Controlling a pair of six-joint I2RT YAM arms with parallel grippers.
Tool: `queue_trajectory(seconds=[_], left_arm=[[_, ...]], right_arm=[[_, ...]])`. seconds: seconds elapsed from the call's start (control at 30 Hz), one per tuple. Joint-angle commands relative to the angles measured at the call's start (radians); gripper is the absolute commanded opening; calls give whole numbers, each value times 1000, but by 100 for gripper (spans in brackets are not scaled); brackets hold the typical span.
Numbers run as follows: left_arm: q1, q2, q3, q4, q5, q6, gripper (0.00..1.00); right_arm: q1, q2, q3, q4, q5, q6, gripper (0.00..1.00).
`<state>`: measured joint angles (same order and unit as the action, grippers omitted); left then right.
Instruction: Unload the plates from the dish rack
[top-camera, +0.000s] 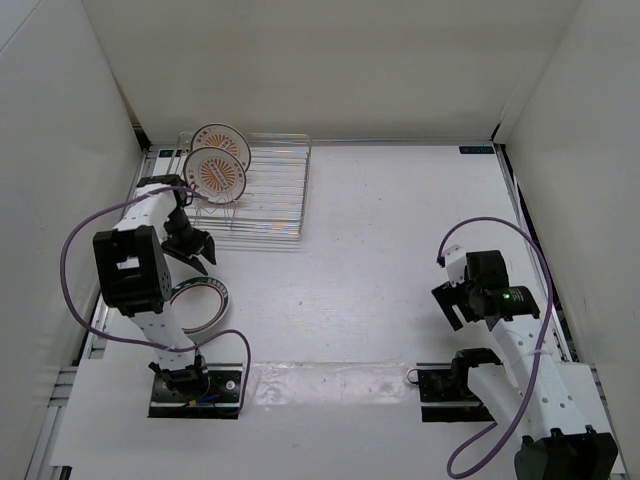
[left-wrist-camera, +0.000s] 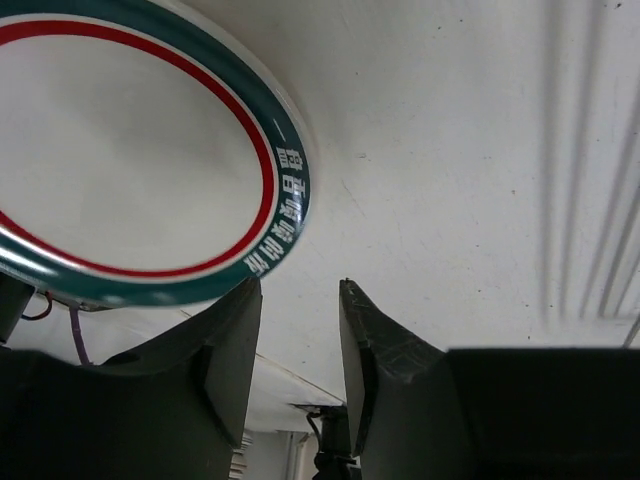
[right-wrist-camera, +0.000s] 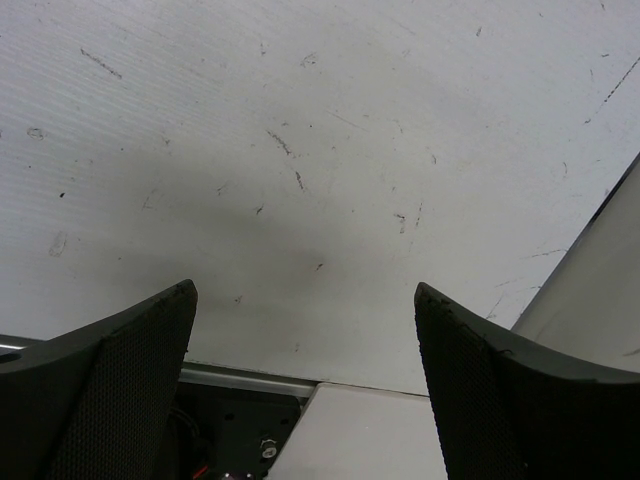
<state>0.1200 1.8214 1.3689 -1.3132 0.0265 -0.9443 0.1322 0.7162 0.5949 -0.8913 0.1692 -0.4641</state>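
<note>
Left jaws fill the bottom of the left wrist view, dark, set narrow with a slim gap and nothing between them. Just up-left of them lies the plain plate (left-wrist-camera: 130, 150), flat on the desk (left-wrist-camera: 450, 150): pale centre, red ring, teal rim with white characters. The left tip overlaps that rim in the view; contact cannot be told. From the top, the same plain plate (top-camera: 207, 303) sits on the desk near the left arm (top-camera: 130, 265), partly hidden under it, well out of the dish rack (top-camera: 270, 195), and the left jaws hang just beyond its far edge, between it and the rack. The dish rack, silvery wire, stands at the far left of the desk by the back wall. Two plates stand upright at its left end, both with an orange sunburst centre: the rear sunburst plate (top-camera: 224, 137) and the front sunburst plate (top-camera: 214, 172), the front one overlapping the lower part of the rear one. The rest of the rack's slots hold nothing. A purple cable (top-camera: 75, 250) loops off the left arm. Right jaws in the right wrist view are spread wide and hold nothing, over scuffed bare desk (right-wrist-camera: 320, 150). The right arm (top-camera: 500, 300) sits at the right side, well apart from the rack and all plates.
</note>
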Motion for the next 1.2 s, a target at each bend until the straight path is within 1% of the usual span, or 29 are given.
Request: queue_trajectory(seconds=[0.0,0.03,0.1,0.13,0.17,0.2,0.23,0.27,0.33,0.43,0.57,0.67,0.77,0.87,0.93,1.0,1.07,1.1,1.17], left_arm=[[1,-65,36,-20,-23,-14,48],[4,-74,35,-40,-22,-20,47],[-13,-140,-4,-34,-104,-24,44],[-26,-160,-49,-21,-123,-22,39],[-32,-218,-107,-5,-140,-27,35],[-34,-235,-141,3,-154,-39,21],[-28,-266,-228,5,-152,-48,11],[-22,-286,-255,3,-148,-69,0],[-17,-303,-331,3,-142,-74,0],[-17,-317,-390,17,-148,-73,0],[-14,-307,-421,29,-146,-63,0],[-8,-255,-424,74,-109,-42,0],[-5,-211,-418,89,-108,-30,0],[6,-175,-395,103,-97,5,0],[17,-157,-383,112,-93,22,0],[26,-157,-363,74,-95,21,0],[21,-177,-326,49,-161,-14,0],[24,-194,-294,1,-193,-30,0],[20,-224,-190,-17,-223,-79,0]], right_arm=[[-2,3,43,-9,-14,-8,90],[-2,5,45,-12,-16,-7,90],[-2,8,46,-12,-20,-8,90],[-2,8,46,-14,-26,-8,90],[0,6,45,-14,-28,-10,90],[0,8,48,-15,-37,-13,90],[1,6,48,-18,-37,-13,90],[-2,6,48,-18,-37,-15,90],[-2,12,52,-26,-36,-13,90],[0,22,69,-43,-40,-18,90],[0,40,98,-69,-51,-19,90],[0,64,143,-99,-59,2,90],[0,92,199,-120,-65,41,90],[-3,103,230,-116,-85,102,90],[-5,104,244,-120,-123,111,90],[-8,100,255,-127,-148,137,90],[-17,101,263,-129,-152,148,90],[-17,103,263,-130,-146,151,90],[-19,111,270,-141,-149,159,90]])
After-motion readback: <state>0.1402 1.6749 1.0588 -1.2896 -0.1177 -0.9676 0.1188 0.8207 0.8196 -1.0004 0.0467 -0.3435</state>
